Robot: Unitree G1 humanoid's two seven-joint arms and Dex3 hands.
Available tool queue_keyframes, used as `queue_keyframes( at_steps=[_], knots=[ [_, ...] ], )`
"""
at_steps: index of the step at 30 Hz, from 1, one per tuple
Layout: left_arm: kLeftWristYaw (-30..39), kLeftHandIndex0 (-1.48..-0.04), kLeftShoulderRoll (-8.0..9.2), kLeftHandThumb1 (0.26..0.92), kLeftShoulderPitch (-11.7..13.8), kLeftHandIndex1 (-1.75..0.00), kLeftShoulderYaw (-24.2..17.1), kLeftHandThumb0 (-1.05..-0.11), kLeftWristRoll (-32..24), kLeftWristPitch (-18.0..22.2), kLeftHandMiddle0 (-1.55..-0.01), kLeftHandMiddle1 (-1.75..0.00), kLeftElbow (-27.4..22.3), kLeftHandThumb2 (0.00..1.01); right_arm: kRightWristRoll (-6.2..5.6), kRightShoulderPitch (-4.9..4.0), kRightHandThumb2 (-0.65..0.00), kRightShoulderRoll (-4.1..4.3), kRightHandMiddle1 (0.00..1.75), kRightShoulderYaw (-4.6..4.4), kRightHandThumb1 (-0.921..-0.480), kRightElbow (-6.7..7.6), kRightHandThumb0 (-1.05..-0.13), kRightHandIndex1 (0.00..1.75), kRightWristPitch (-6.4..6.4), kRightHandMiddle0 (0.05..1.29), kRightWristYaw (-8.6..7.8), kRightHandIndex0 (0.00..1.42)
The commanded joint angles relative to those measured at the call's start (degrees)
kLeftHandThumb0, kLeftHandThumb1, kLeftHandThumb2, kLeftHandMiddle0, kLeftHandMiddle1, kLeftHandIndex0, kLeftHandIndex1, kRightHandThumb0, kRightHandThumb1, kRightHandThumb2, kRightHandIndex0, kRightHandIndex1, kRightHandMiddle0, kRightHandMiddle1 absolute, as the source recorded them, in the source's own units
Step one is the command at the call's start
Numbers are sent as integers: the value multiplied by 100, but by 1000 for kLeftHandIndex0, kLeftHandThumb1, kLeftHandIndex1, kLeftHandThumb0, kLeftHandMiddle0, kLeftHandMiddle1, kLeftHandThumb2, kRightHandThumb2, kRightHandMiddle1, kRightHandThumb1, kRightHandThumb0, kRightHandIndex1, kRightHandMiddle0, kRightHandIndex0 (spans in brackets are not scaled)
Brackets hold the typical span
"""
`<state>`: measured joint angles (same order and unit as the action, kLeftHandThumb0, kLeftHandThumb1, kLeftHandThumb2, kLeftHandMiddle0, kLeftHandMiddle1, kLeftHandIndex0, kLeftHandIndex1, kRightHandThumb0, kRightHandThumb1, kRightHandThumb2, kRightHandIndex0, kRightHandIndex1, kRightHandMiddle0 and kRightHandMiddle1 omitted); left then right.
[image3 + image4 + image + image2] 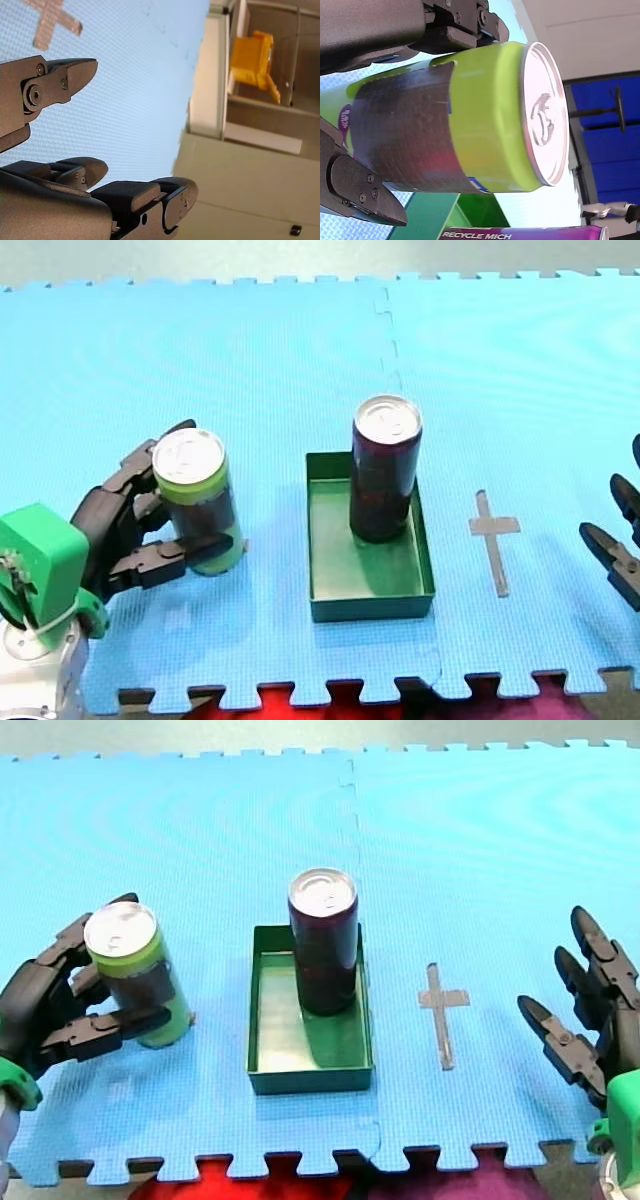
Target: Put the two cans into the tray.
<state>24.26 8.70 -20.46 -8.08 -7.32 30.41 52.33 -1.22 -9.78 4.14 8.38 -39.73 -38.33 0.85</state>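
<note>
Where the jigsaw edge of the blue foam mat [200, 840] runs along the bottom of the head views, the two hands sit nearest, one in each lower corner. At the lower left, the left hand [60, 1015] reaches around the green can [135, 975], one finger across the near side and the others behind it. The can leans a little, its silver top toward the left of the frame. I cannot tell whether its base touches the mat. The second wrist view shows the same hand close up, with dark fingers [460, 25] above and below the can. At the lower right, the right hand [585, 1020] holds nothing, its fingers uncurled above the mat.

Between the hands, in the middle of the frame, lies the green tray [310, 1080], just right of the green can and apart from it. The dark red can [323, 945] stands upright inside the tray, at its far end, with the near part of the floor bare. A grey tape cross [443, 1015] is stuck on the mat between the tray and the right hand. Beyond, the mat stretches to the top of the frame.
</note>
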Motion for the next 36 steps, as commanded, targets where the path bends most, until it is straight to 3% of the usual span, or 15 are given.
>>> queue_keyframes(
  at_steps=[1,18,22,25,27,28,29,30,32,34,36],
  knots=[
    [-23,-264,4,668,15,-4,33,-1048,17,-27,-223,-4,-67,4,0,-34,-2,26,3,16,-915,-23,-1039,3,-43,384,25,481],
    [-122,-271,-38,694,-65,-4,90,-1048,39,97,-224,-3,36,10,-17,5,0,7,3,24,-911,-6,-1032,3,-88,397,40,489],
    [-163,-275,-97,695,-95,-6,29,-1048,-28,176,-228,-5,89,9,-45,30,0,2,2,33,-911,33,-1034,3,-79,398,25,489],
    [-369,-357,-210,686,-105,-42,-39,-1048,-63,178,-288,-34,68,2,-76,53,0,11,2,44,-911,72,-1036,2,-61,398,4,488],
    [-651,-575,-311,670,-111,-58,-67,-918,-18,190,-453,-72,35,2,-95,61,0,19,1,52,-912,89,-1038,1,-52,398,-12,488],
    [-977,-715,-358,673,-107,-61,-61,-753,117,299,-614,-97,39,3,-106,64,0,20,1,56,-912,95,-1038,1,-51,398,-21,488],
    [-1304,-928,-411,718,-100,-95,-73,-588,237,477,-859,-152,59,15,-120,66,-1,20,1,62,-913,102,-1039,1,-49,398,-33,487],
    [-1544,-1050,-464,747,-97,-104,-106,-527,294,658,-997,-168,89,14,-134,69,-1,18,1,68,-913,110,-1040,0,-49,397,-44,486],
    [-1735,-1194,-605,774,-118,-94,-272,-461,138,939,-1204,-191,163,6,-163,76,-1,12,0,81,-914,127,-1042,0,-52,397,-66,485],
    [-1814,-1240,-685,780,-176,-73,-426,-438,-40,1065,-1281,-193,299,3,-181,86,-1,5,0,91,-914,143,-1043,0,-57,396,-78,484],
    [-1803,-1251,-654,779,-262,-55,-518,-427,-110,1172,-1306,-185,586,1,-187,100,0,1,0,97,-913,161,-1044,0,-60,395,-86,483]
  ],
)
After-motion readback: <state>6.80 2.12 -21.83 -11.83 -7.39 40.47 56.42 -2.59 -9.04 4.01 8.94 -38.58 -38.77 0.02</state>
